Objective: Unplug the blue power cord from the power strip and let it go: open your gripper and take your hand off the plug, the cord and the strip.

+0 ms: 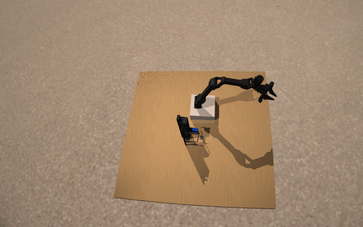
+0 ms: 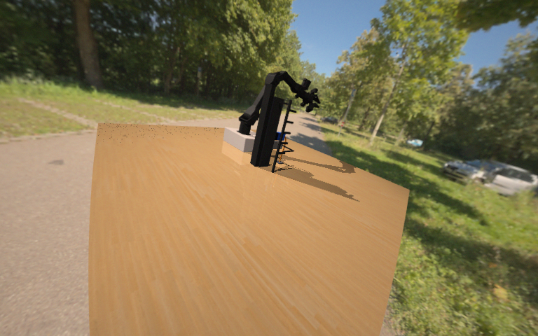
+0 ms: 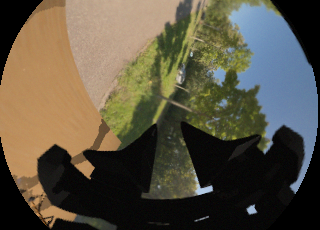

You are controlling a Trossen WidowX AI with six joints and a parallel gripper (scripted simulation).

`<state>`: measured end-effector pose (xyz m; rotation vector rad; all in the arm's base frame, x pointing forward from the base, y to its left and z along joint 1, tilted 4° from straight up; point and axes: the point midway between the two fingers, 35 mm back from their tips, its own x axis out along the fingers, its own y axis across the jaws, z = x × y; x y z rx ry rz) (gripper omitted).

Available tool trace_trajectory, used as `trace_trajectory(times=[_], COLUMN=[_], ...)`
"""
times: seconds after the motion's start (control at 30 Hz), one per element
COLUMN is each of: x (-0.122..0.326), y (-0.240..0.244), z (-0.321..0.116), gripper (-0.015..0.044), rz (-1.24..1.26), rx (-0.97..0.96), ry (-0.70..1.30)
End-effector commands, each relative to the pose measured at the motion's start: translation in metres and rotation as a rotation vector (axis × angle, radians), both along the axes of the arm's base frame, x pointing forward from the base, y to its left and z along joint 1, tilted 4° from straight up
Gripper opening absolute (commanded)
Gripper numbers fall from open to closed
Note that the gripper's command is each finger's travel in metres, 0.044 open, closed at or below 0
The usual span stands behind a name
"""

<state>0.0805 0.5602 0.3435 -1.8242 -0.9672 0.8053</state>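
Note:
The black power strip [image 1: 184, 126] [image 2: 265, 129] stands upright on the wooden board. The blue plug [image 1: 194, 130] [image 2: 280, 136] is at its right side in the top and exterior views; how deep it sits cannot be told. A thin orange cord [image 2: 281, 155] hangs below the plug. My gripper [image 1: 274, 97] [image 2: 318, 104] [image 3: 168, 125] is partly open and empty, raised high and well away from the plug, out over the board's right edge in the top view. In the wrist view nothing lies between the fingers; neither strip nor plug can be made out clearly there.
The wooden board [image 1: 150, 168] [image 2: 180, 249] [image 3: 40, 85] carries the pale base block [image 1: 206, 113] [image 2: 234, 139] of my arm, close behind the strip. A thin black rack with short prongs [image 2: 274, 164] stands beside the strip. Long shadows cross the board.

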Motion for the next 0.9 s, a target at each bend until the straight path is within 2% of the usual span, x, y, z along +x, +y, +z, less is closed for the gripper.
trace_trajectory(times=[0.0, 0.2, 0.47, 0.67, 0.87], x=[0.065, 0.146, 0.232, 0.267, 0.272], y=[-0.028, -0.079, -0.18, -0.274, -0.371], z=[-0.02, -0.05, -0.102, -0.14, -0.173], gripper=[0.016, 0.016, 0.016, 0.016, 0.016], rz=[-0.093, -0.226, -0.437, -0.624, -0.825], rx=[-0.079, -0.188, -0.337, -0.412, -0.442], ry=[0.053, 0.143, 0.368, 0.601, 0.876])
